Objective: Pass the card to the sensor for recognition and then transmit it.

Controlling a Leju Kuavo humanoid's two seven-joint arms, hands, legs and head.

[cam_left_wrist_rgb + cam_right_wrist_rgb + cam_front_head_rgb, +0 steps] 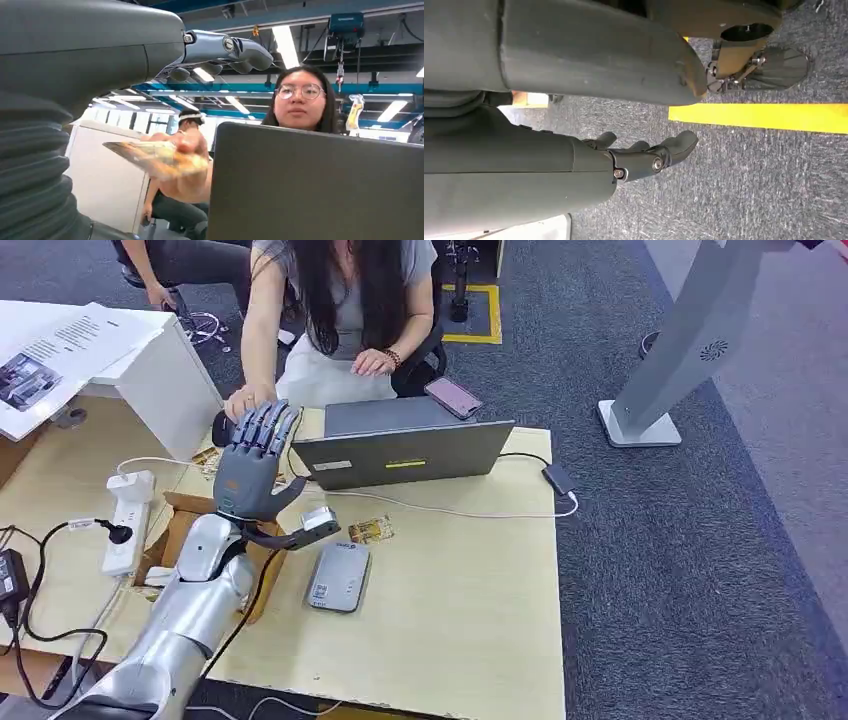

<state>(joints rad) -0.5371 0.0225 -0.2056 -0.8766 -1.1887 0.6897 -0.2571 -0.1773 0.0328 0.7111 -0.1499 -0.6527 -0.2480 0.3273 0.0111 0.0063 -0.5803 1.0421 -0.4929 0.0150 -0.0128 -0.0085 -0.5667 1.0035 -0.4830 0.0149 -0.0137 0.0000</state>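
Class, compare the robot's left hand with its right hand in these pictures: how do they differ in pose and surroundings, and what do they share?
1. The left hand is raised over the table with fingers spread beside the laptop; the right hand hangs over grey carpet.
2. A person's hand holds a card near the left hand; nothing is near the right hand, whose fingers are extended.
Shared: both hold nothing.

Silver arm [195,610]; grey hand [250,465]; dark fingers [262,425]
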